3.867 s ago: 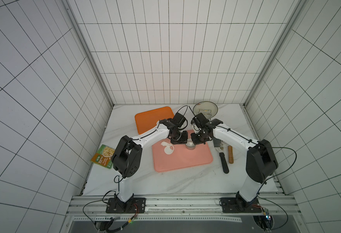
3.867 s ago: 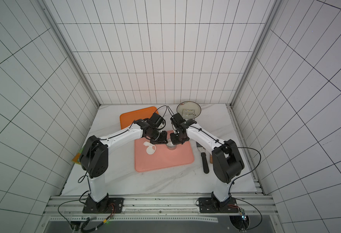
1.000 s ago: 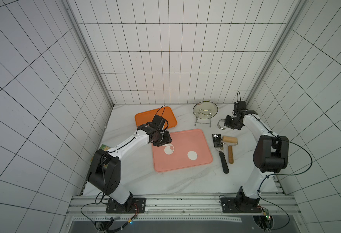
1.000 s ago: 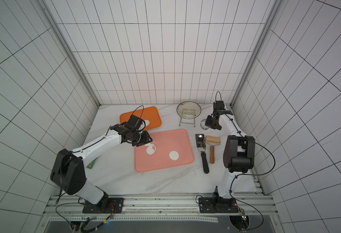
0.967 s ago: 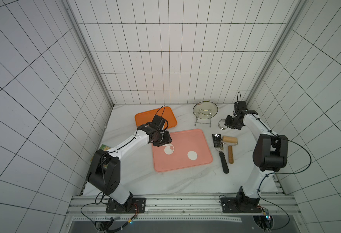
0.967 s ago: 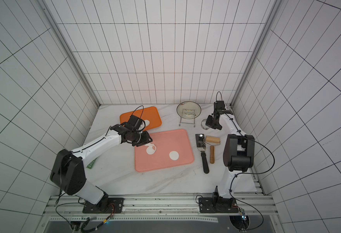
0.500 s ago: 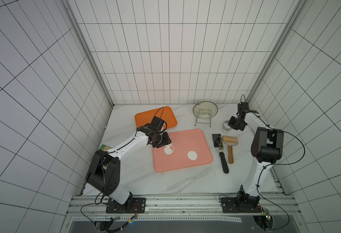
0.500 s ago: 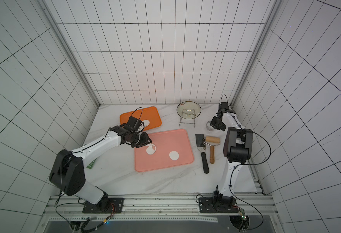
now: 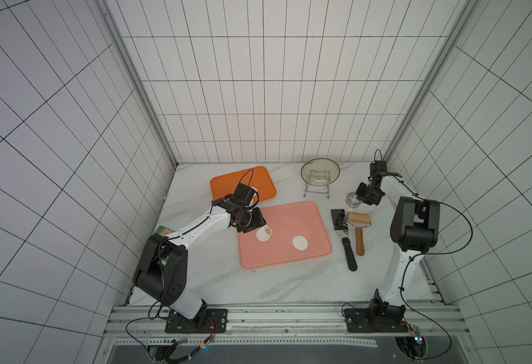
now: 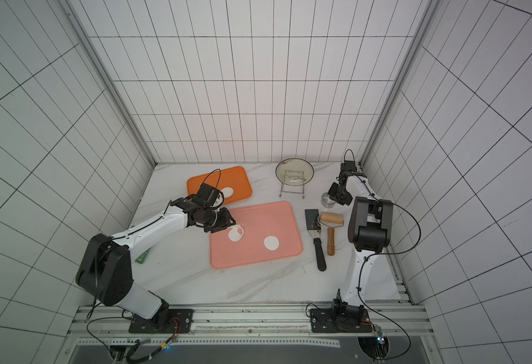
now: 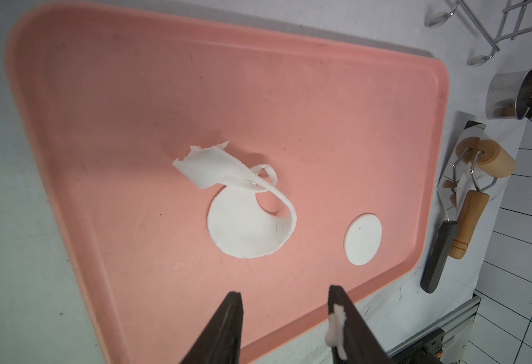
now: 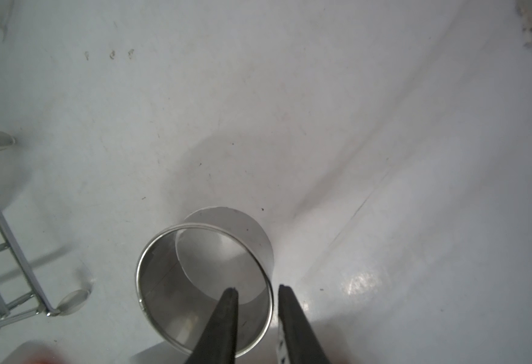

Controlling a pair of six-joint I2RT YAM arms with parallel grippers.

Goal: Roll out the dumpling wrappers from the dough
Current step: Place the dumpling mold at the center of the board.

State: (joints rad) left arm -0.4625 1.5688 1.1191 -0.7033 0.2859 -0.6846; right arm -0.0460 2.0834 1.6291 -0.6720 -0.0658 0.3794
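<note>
The dough (image 11: 242, 227), a ragged white piece with a round cutout and a curled-up flap, lies on the pink tray (image 9: 290, 217) in both top views (image 10: 235, 234). One round dumpling wrapper (image 11: 363, 239) rests to its right on the same tray (image 9: 300, 243). Another wrapper (image 10: 227, 191) sits on the orange tray (image 10: 201, 186). My left gripper (image 11: 285, 290) hangs open just above the pink tray's left part, a dough crumb stuck to one finger (image 11: 337, 327). At the back right, my right gripper (image 12: 257, 287) stands open astride the wall of the steel ring (image 12: 205, 277), which stands on the table (image 9: 353, 200).
A wooden roller (image 9: 358, 219) and a black-handled scraper (image 9: 343, 239) lie right of the pink tray. A glass plate on a wire rack (image 9: 320, 170) stands at the back. A green packet (image 9: 164, 231) lies by the left arm. Walls close in on three sides.
The right gripper's jaws have parted from the steel ring, which now stands on the table at the back right. The right arm's elbow swung rightward. The left gripper moved left and opened.
</note>
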